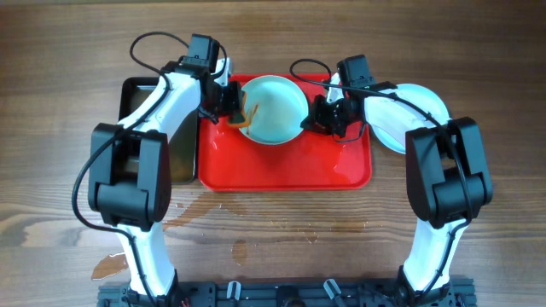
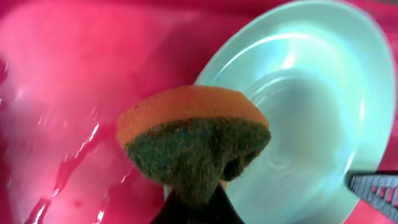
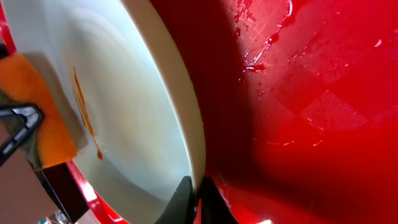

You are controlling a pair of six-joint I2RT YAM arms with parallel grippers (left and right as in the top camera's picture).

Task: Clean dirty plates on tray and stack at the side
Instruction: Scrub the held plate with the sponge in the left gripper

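**A:** Which step is this?

**B:** Scrubbing. The right gripper is pinched narrow on the rim of the plate, propping it tilted at the back of the red tray. The left gripper clamps an orange-and-green sponge at the plate's left edge.

**A:** And next?

**B:** An orange-brown smear streaks the face. I'd say the sponge must press across it. After that the plate goes to the stacked plates, right of the tray.

Wooden table, red tray, black tray, plates

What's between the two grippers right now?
The pale aqua plate on the red tray, plus the sponge held by the left gripper; overhead view shows it.
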